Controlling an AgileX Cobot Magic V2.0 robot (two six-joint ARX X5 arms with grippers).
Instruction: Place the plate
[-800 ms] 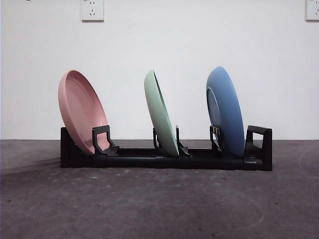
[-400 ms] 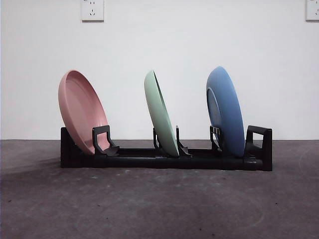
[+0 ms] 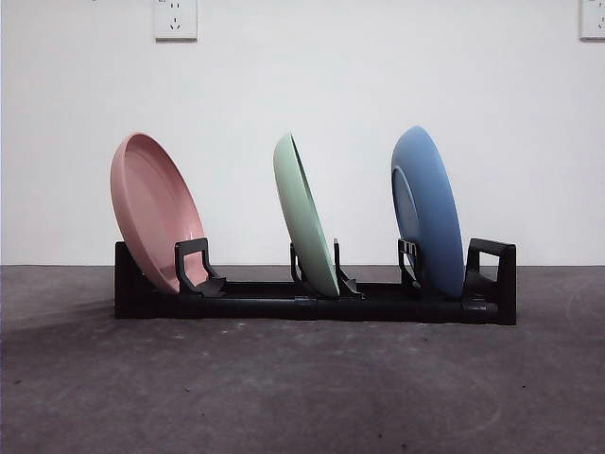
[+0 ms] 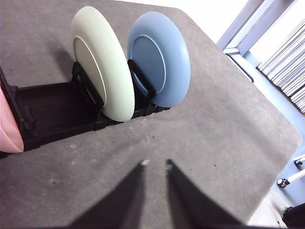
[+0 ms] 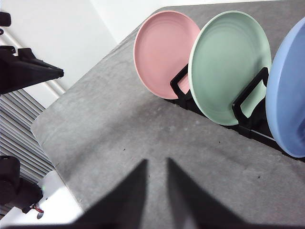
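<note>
Three plates point(image 3: 307, 218) unmoved | rack point(image 3: 312, 305) unchanged | arms absent

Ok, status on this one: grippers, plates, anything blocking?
Left gripper and right gripper empty, jaws slightly apart, above table. Pink plate, green plate, blue plate all racked. Nothing in the way.

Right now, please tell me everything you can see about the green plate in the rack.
The green plate is round, pale matte green, seemingly plastic, with a raised rim and a ring-shaped foot on its back. It stands on edge in the middle slot of the black rack, tilted, its top leaning toward the pink plate, with the blue plate on its other side. Only the rack's black supports touch it; neither gripper is near.
</note>
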